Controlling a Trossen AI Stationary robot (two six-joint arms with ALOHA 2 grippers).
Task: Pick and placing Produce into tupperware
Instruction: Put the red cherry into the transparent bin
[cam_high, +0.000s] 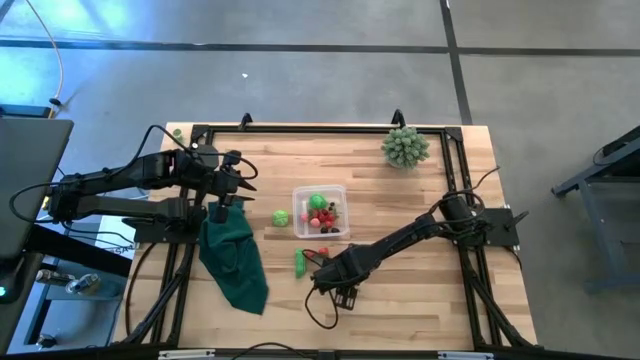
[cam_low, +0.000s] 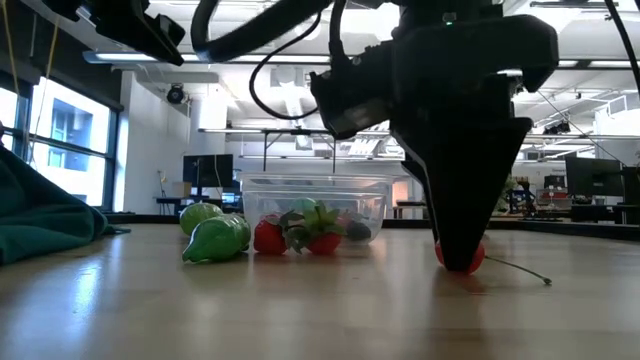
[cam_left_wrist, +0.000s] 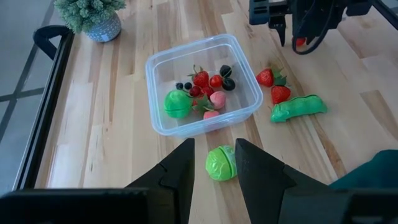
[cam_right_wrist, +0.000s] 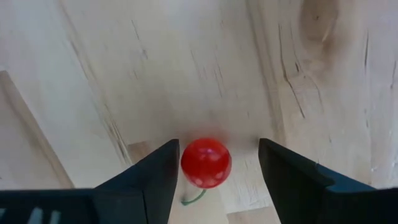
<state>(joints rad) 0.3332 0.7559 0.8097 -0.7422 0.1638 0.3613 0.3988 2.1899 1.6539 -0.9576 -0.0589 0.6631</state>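
The red cherry (cam_right_wrist: 206, 162) lies on the bare desk (cam_high: 420, 290), well apart from the tupperware (cam_high: 320, 211) and on the near side of it; we see it between the right gripper (cam_right_wrist: 217, 163)'s two dark fingers, close to one and with a wider gap to the other, neither pad visibly touching it; the fingers are parted and hold nothing. To do this pick well, we judge, the fingers should centre on the ball first, so that closing does not nudge it sideways and set it rolling; they should reach low, close to the wood, and close slowly on the round body, not on the thin green stem trailing from it. In the low view the fingertips stand down at the desk right over the cherry. The tupperware already holds several pieces; two strawberries (cam_left_wrist: 272, 86), a green pod (cam_left_wrist: 297, 108) and a green cabbage (cam_left_wrist: 219, 163) lie just outside its walls. The left gripper (cam_left_wrist: 214, 165) hangs high to one side of the cabbage, tilted toward it, fingers partly open, empty.
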